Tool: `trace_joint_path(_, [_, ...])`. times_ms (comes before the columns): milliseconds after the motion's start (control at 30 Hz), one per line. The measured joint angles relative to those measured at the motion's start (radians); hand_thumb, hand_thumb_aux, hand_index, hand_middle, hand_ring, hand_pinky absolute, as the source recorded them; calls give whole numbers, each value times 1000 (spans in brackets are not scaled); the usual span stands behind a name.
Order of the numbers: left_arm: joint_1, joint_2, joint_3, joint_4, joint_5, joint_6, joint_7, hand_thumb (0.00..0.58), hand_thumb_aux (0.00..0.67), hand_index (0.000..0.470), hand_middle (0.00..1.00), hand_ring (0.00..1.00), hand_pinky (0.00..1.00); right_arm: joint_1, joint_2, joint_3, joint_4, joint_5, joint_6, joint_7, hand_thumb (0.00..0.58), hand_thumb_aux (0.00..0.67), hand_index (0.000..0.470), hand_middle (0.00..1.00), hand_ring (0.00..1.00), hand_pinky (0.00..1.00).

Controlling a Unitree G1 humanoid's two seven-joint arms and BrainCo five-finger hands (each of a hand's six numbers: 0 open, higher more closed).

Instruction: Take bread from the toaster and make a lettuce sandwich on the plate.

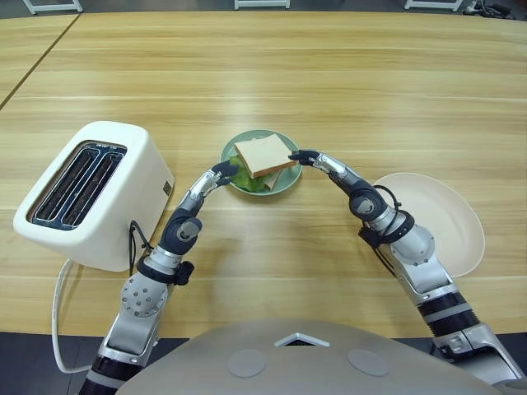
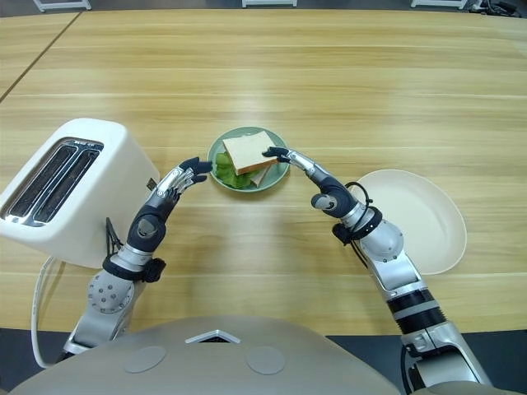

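A bread slice lies on lettuce on the green plate, with the toaster left of the plate and a white bowl to its right. The left hand, slack and empty, seems to overlap the plate's left rim in the left eye view, and the right eye view also shows its fingertips at the rim. The right hand only seems to meet the bread's right corner; it is held higher, open, and does not grip it.

You have nothing legible here: the small dark label on the toaster's right side, near left, is too small to read.
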Motion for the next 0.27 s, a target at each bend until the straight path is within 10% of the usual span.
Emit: trace_joint_path(267, [-3, -41, 24, 29, -10, -57, -65, 0, 0, 0, 0, 0, 0, -17, 49, -67, 56, 40, 21, 101, 0, 0, 0, 0, 0, 0])
